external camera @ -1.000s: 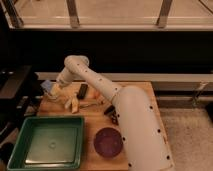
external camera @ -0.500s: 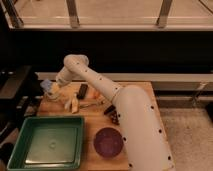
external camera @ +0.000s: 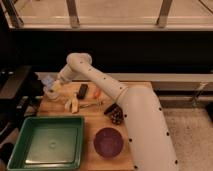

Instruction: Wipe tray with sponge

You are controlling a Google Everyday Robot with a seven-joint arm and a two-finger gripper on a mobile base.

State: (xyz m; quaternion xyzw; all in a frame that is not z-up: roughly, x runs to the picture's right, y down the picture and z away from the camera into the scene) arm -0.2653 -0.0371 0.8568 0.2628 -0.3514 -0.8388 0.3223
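Note:
The green tray (external camera: 20, 150) lies on the front left of the wooden table, and nothing shows inside it. The light-blue sponge (external camera: 48, 79) is at the table's back left corner, behind the tray. My gripper (external camera: 52, 86) reaches down and left from the white arm and is shut on the sponge, well above the tabletop.
A purple bowl (external camera: 109, 142) stands right of the tray. Behind it lie a dark lumpy object (external camera: 115, 114), a black bar (external camera: 82, 91), an orange item (external camera: 96, 93) and a pale yellowish item (external camera: 73, 104). My arm's white body (external camera: 145, 130) covers the table's right side.
The gripper has shut on the sponge at the back left corner. The arm has hardly moved, and the sponge sits slightly higher than before.

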